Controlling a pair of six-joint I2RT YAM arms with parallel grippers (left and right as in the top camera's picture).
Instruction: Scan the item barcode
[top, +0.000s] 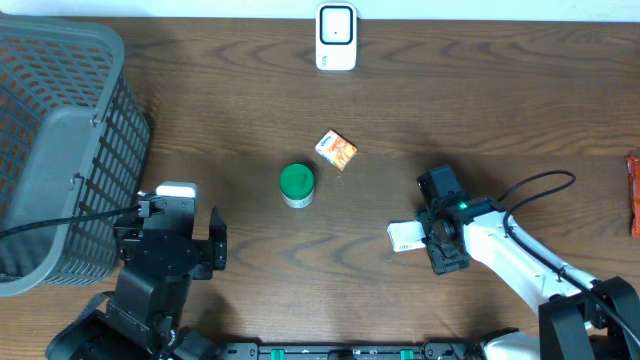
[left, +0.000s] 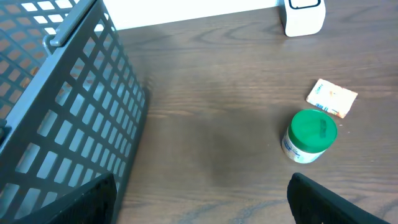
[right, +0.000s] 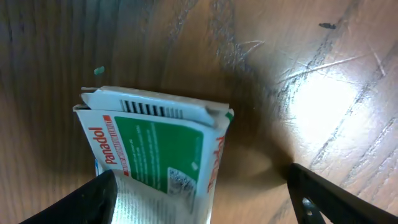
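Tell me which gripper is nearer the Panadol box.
Right. The right gripper is directly over the Panadol box, jaws either side of it; the left gripper sits far across the table, beside the basket.

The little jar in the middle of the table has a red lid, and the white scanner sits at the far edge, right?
Not quite. The jar has a green lid, not red; the overhead view shows it. The white scanner does sit at the far edge.
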